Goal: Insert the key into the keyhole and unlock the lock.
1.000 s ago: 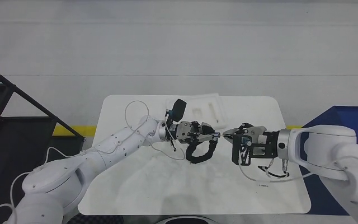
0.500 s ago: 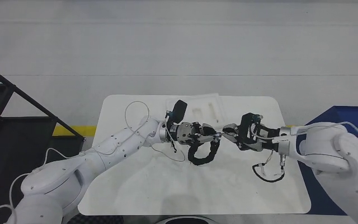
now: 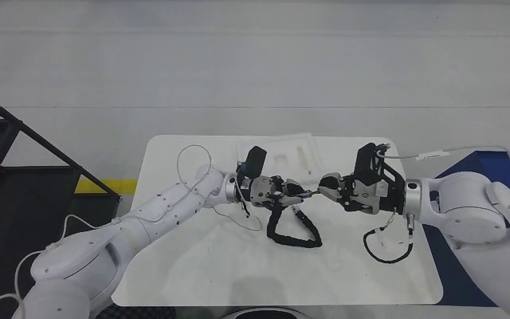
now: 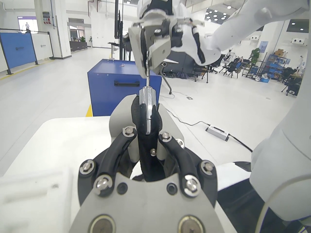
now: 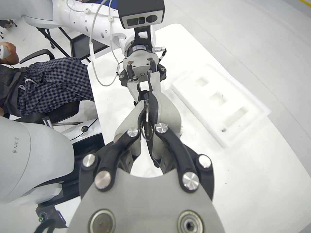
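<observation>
My left gripper (image 3: 298,190) is shut on the lock's chrome cylinder (image 4: 147,107), held above the middle of the white table (image 3: 199,263). The lock's black cable (image 3: 291,238) hangs from it down onto the table, with one metal-tipped end (image 3: 296,210) loose. My right gripper (image 3: 327,187) faces it tip to tip and is shut on the key (image 5: 146,120). In the left wrist view the key's thin blade (image 4: 147,78) runs straight from the right gripper (image 4: 145,60) into the end of the cylinder. The left gripper (image 5: 143,92) sits just beyond my right fingertips.
A white foam tray (image 3: 296,155) with rectangular pockets lies at the table's far edge, behind the grippers; it also appears in the right wrist view (image 5: 226,105). A blue cabinet (image 4: 121,83) stands past the table's right end.
The right gripper has rolled about its axis with the key in the lock. The cable, a tight closed loop before, has sprung open and dropped onto the table.
</observation>
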